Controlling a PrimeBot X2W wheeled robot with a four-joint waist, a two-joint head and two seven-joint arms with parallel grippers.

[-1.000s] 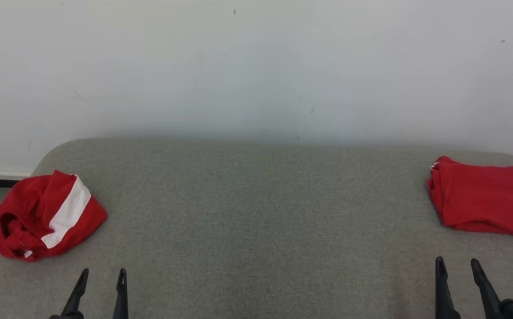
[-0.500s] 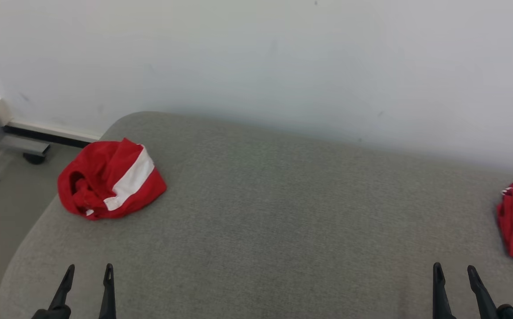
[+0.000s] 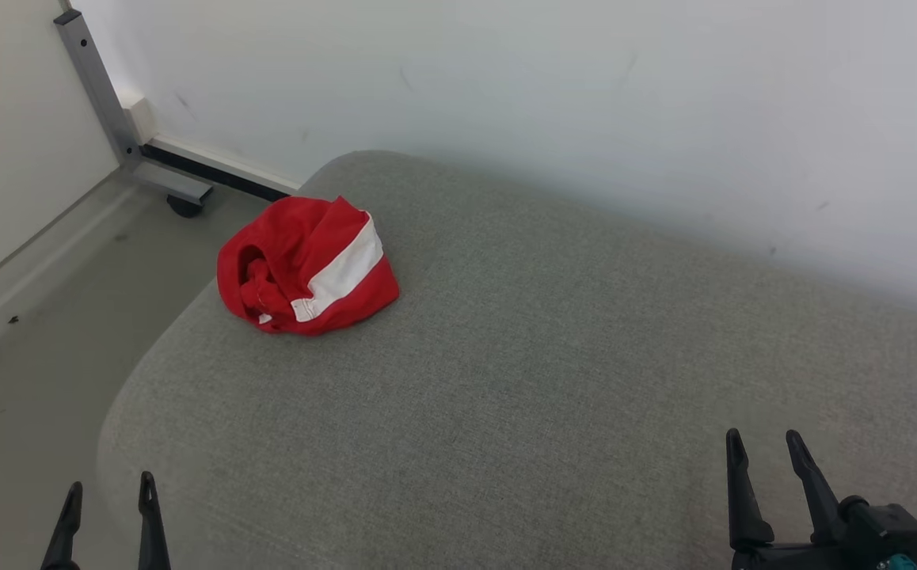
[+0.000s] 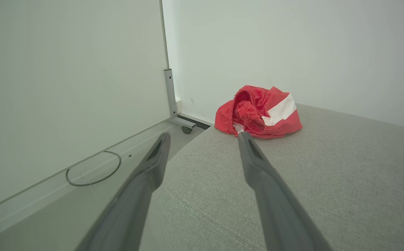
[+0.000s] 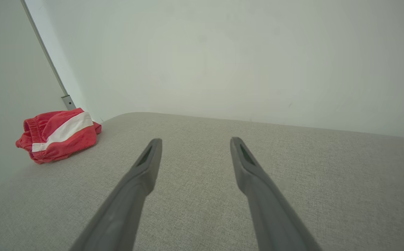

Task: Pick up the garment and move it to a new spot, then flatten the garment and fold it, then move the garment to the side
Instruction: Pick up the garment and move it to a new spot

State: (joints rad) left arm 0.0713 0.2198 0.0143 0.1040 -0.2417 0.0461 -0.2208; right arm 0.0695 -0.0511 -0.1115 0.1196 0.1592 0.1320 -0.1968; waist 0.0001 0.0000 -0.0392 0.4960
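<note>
Garment (image 3: 308,265): where is it lying?
— I am seeing it bunched in a red heap with a white stripe, sitting near the far left corner of the grey table (image 3: 546,356), probably waiting for pickup.
— And your grippers?
— I am holding both spread wide and empty, well short of it. The left gripper (image 3: 110,483) is pointing toward the heap, likely lining up a reach; the right gripper (image 3: 763,435) is hovering over bare table.
— Counts?
— I am counting one garment, two grippers, one table.
</note>
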